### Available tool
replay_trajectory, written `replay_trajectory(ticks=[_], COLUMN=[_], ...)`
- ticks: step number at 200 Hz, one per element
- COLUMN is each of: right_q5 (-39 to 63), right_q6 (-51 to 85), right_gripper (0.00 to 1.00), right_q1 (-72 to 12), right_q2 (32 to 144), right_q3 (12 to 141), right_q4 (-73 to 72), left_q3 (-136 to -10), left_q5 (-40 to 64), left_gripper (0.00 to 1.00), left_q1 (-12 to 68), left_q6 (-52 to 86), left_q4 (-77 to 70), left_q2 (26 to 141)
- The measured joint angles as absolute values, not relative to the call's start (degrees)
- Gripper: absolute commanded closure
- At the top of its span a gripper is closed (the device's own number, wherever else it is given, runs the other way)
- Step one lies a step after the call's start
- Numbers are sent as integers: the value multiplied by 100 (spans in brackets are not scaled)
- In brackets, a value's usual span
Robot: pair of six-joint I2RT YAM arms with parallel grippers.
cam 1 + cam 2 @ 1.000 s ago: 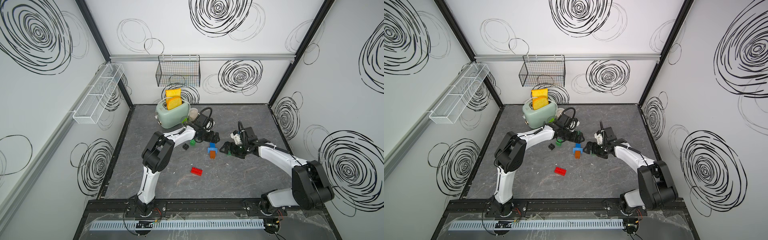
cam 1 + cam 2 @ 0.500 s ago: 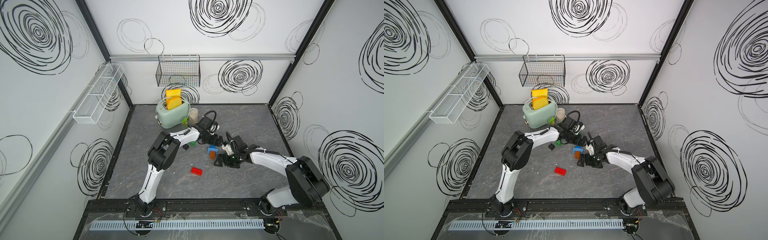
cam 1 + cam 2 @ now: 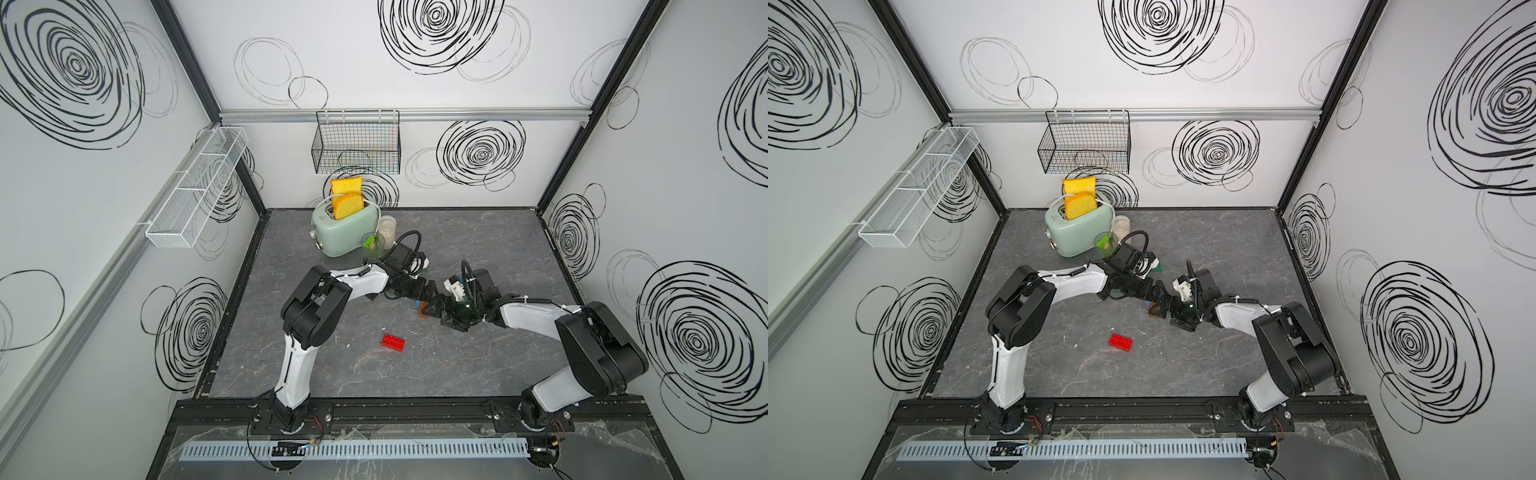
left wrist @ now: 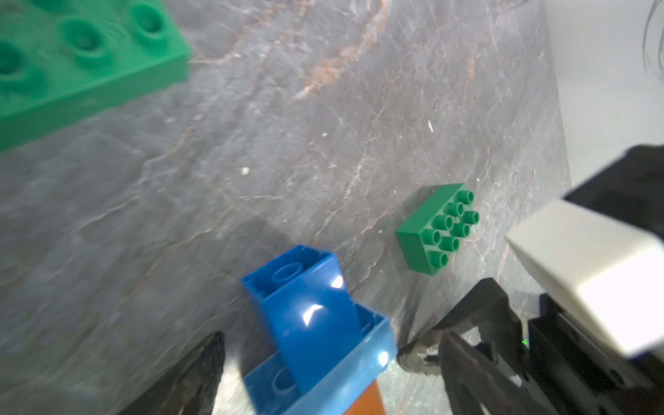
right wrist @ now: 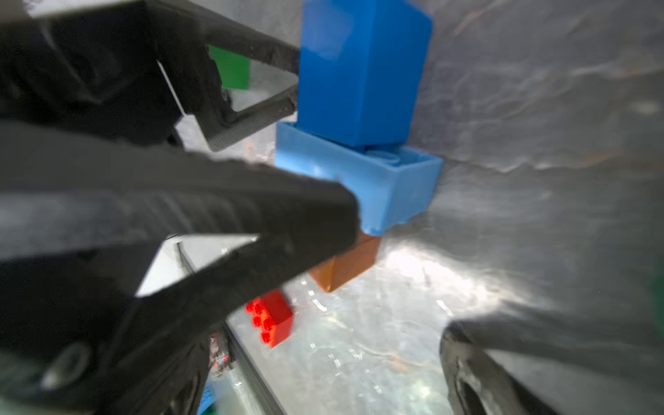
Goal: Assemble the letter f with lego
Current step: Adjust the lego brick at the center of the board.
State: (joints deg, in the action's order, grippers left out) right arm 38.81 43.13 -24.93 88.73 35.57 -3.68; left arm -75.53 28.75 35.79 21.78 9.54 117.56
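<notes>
Lego (image 4: 312,316): one blue brick (image 5: 363,72), one light blue brick (image 5: 359,179), one orange brick (image 5: 348,266), joined; one red brick (image 3: 393,343); three green bricks (image 4: 434,226). Left gripper (image 4: 323,345), right gripper (image 5: 402,280): fingers apart.

Bright and even in both top views, lit softly from overhead, with only faint, short shadows on the table (image 3: 457,374). Fairly sharp throughout, though stretched by a wide lens toward the corners. Pale sheen on the clear sheet (image 3: 582,457) along the near edge. Much closer and softer in the left wrist view: badly blurred on the large green brick (image 4: 79,64), crisp on the small green brick (image 4: 436,230), dotted with white glare on the dark blue brick (image 4: 309,309). Smeared in the right wrist view: fuzzy on the near black finger (image 5: 215,215), hazy on the red brick (image 5: 273,318), blown out white on the table beside the orange brick (image 5: 348,266).
</notes>
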Motion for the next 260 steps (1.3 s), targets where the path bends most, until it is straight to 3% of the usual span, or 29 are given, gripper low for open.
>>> replay_trajectory(ticks=[36,71,97,130,196,260], right_q5=[3874,3433,3173,3094,3140,3282], right_q6=[4219,3765,3535,3350,3002,2926], right_gripper=[0,0,2,3,4,5], right_q1=[-2287,-2182,-2110,-1848,-1636,-1636], right_q2=[8879,8130,7365,6650,6235,6016], right_q3=[3594,3723,3819,3870,3881,3879], right_q4=[-405,478,1100,1778,2764,2978], left_q3=[-6869,-6737,-6278,-4845,-3881,-3774], left_q5=[2777,2126,1216,25,-1959,-3065], left_gripper=[4,4,5,9,16,30], left_q1=[3459,3601,4219,5347,6169,6436], left_q6=[2504,2617,2779,3105,3483,3760], left_q4=[738,856,563,-888,-3009,-4318], left_q2=[11275,10908,10313,9585,10018,10947])
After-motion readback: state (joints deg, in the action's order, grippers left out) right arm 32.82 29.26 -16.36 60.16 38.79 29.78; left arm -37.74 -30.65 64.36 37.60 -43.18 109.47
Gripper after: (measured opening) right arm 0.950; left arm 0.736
